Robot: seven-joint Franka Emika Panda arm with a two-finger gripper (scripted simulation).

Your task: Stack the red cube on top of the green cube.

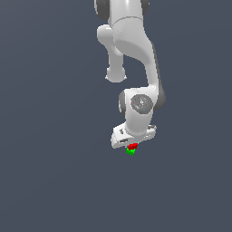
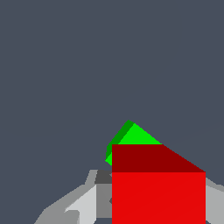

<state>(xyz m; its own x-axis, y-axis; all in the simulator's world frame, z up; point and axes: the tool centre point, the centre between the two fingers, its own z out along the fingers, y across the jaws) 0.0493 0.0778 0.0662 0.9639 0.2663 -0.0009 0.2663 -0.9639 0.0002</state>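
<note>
The tiny red cube [image 1: 132, 146] sits between my gripper's [image 1: 131, 144] fingers, directly above the green cube [image 1: 130, 152] and touching or almost touching it. In the wrist view the red cube [image 2: 158, 197] fills the space between the grey fingers [image 2: 87, 205]. The gripper [image 2: 158, 210] is shut on it. The green cube [image 2: 131, 136] shows just beyond the red one, partly hidden by it and turned at an angle to it.
The white arm [image 1: 136, 54] reaches down from the top of the exterior view. A plain dark grey floor [image 1: 54, 172] lies all around the cubes, with no other objects in view.
</note>
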